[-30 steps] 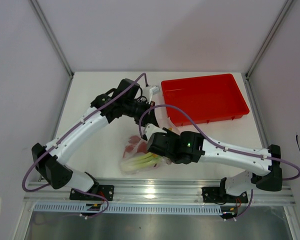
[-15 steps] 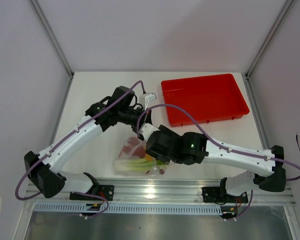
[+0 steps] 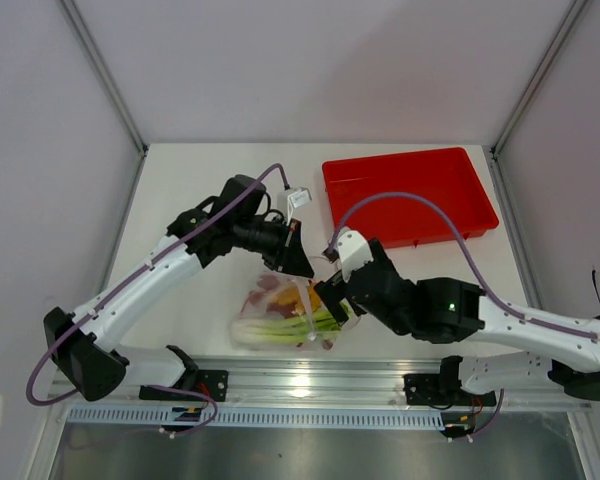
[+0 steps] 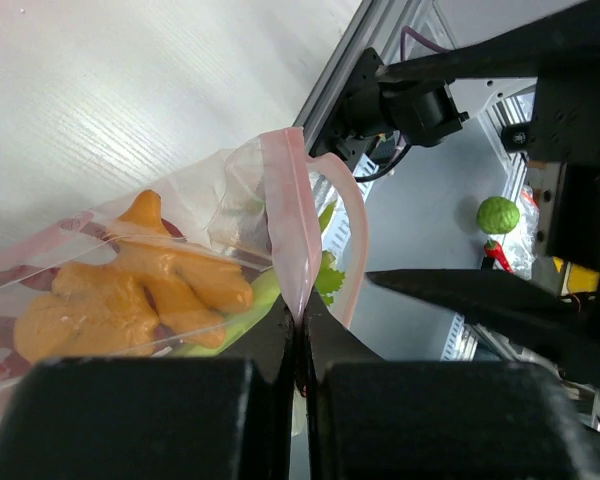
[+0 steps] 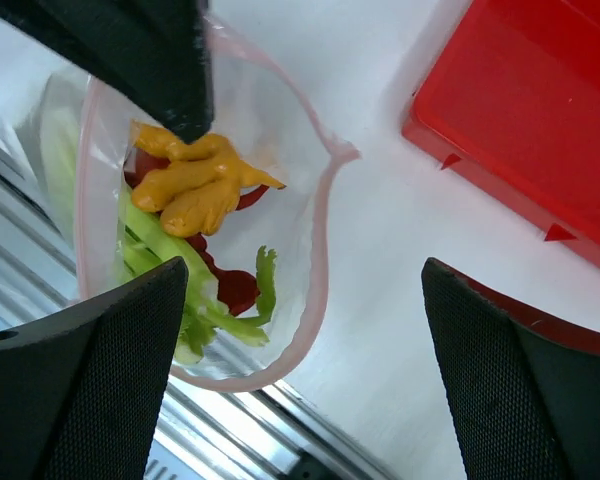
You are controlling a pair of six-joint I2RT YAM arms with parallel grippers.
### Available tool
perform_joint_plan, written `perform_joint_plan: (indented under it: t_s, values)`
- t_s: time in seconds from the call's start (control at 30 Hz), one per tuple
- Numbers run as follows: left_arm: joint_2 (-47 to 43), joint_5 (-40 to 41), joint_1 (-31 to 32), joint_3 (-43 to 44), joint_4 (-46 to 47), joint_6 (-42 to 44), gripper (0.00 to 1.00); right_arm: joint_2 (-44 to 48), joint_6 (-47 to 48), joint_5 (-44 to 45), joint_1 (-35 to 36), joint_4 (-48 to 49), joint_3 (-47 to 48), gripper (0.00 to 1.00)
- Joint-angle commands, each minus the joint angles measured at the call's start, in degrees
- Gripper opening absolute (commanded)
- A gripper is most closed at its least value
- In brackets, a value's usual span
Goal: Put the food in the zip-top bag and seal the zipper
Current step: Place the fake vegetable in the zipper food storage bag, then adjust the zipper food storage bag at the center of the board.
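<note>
No legible text, label, brand mark, number or sign in any view. The bag (image 3: 270, 325) at 6 o'clock and the tray (image 3: 410, 195) at 1 o'clock carry no readable print.
</note>
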State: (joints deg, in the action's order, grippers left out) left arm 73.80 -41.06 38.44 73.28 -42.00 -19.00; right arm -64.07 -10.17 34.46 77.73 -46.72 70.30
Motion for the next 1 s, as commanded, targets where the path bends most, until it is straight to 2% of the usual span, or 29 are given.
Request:
perform_joint_plan:
  t_s: [0.0,0.03,0.1,0.13,0.17,0.23,0.7,0.8,0.83,0.9,0.93,0.97]
  values:
    - [-2.96,-1.57,-0.38,1.08,3.85,-1.56,0.01,4.73,-10.29,2.91,-2.31,-1.61,2.29,0.99]
    - [-3.13,-1.22,-0.29,1.34,3.68,-1.56,0.01,5.53,-12.31,1.68,-3.54,-3.10,2.99,0.98]
    - [-3.14,-0.60,-0.38,2.13,3.07,-1.47,0.01,6.59,-16.88,-3.40,-8.81,-4.25,3.00,0.91]
    - [-3.22,-0.60,-0.38,2.22,2.98,-1.56,0.01,6.94,-17.68,-10.83,-10.83,-5.04,2.74,0.89]
    - [-3.31,-0.86,-0.29,2.40,2.97,-1.56,0.01,6.94,-18.03,-14.64,-13.89,-5.22,2.30,0.83]
    - [-3.57,-1.22,-0.38,3.10,2.80,-1.74,0.01,6.86,-17.86,-20.37,-14.80,-4.00,0.46,0.79]
    - [-4.72,-5.16,-0.29,4.42,0.86,-1.12,0.01,4.40,-15.84,-30.85,-17.88,4.09,-4.30,0.64]
    - [-5.42,-5.61,-0.29,4.07,1.22,-1.21,0.01,2.82,-14.70,-31.82,-18.85,4.53,-3.60,0.43]
    - [-5.68,-4.83,-0.38,3.89,1.48,-1.56,0.01,2.38,-14.18,-32.17,-19.46,4.71,-3.16,0.24]
    - [-6.12,-4.73,-0.29,3.54,1.83,-1.91,0.01,0.97,-13.30,-32.44,-20.16,5.50,-1.06,0.12]
    - [-6.39,-4.73,-0.29,3.19,2.70,-2.70,0.01,0.19,-12.68,-32.17,-21.47,5.59,0.00,0.00]
    - [-6.56,-4.65,-0.29,2.32,3.32,-3.23,0.00,-0.69,-12.33,-32.26,-22.62,5.85,1.23,0.00]
